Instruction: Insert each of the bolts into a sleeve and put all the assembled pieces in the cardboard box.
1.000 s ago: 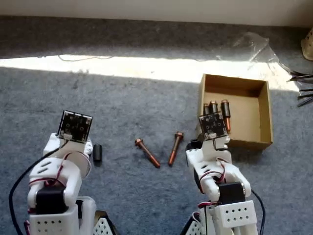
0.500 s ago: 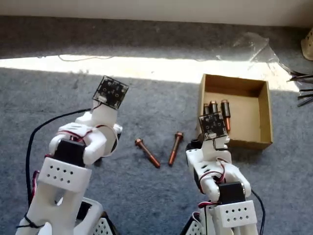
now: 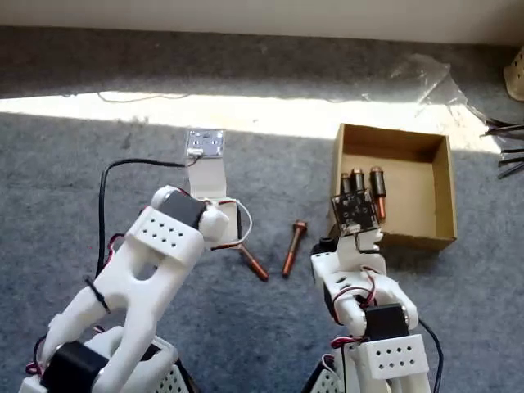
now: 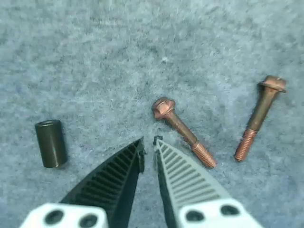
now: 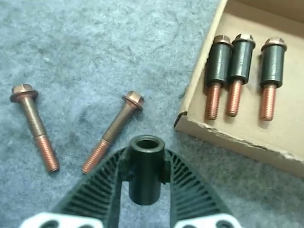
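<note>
Gripping black sleeve (image 5: pixel 144 178), right gripper (image 5: pixel 145 156); left gripper (image 4: pixel 148 140) nearly closed, seemingly empty, beside bolt (image 4: pixel 183 130).

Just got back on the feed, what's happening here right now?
The right pincer grips a black cylindrical sleeve beside the cardboard box, which already holds three sleeved copper bolts. The empty left pincer hovers over the grey carpet close to one of two bare copper bolts. A second black sleeve lies loose nearby. Two assemblies are not yet made.
</note>
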